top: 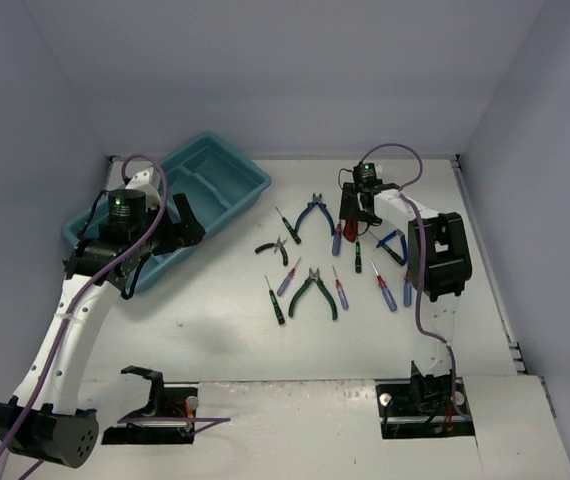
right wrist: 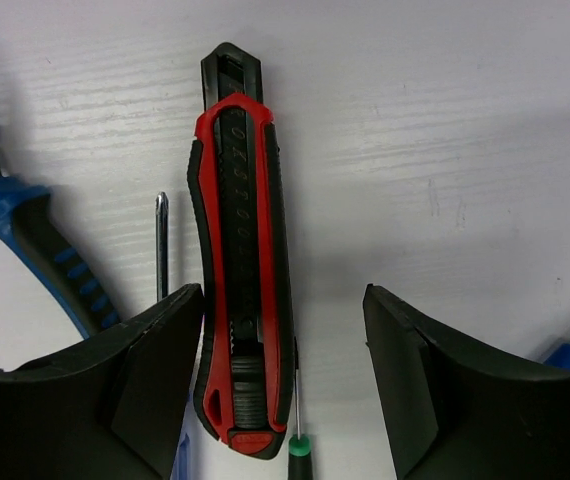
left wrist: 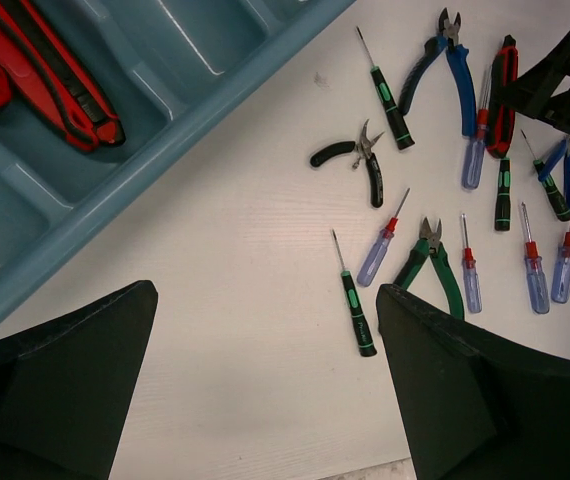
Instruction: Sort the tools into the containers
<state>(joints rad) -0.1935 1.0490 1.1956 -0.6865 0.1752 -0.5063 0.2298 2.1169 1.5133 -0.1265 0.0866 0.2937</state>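
White table (top: pixel 225 340), viewed from above. At far left, a teal tray (top: pixel 227 172), set at an angle and split into long compartments. Left gripper (top: pixel 180 228) at the tray's near right rim, jaws spread wide, gripping nothing. Through the left wrist camera: red cutters (left wrist: pixel 55 75) lying lengthwise in the tray, close together.

Rest of the tools loose on the table, middle to right, well apart from the tray. Closest to the tray, black pliers (top: pixel 273 248) with handles splayed. Farther back, blue pliers (top: pixel 315 212). Nearer the arm bases, green pliers (top: pixel 315 290). Scattered among them, thin screwdrivers (top: pixel 277 300) with green, blue and red on their handles, mostly lying near to far.

Right gripper (top: pixel 357 212) at the far side of the scatter, aimed down at the table. Through the right wrist camera: a loose cutter (right wrist: pixel 240 260), red and black, flat on the table, running near to far. Jaws wide apart, one on each side of its near half, clamping nothing. One jaw just beside the cutter's left edge; touching or not, cannot tell. Other jaw clearly apart from it. Just left of the cutter, a bare screwdriver shaft, then a handle of the blue pliers. At the cutter's near tip, the green end of another screwdriver.
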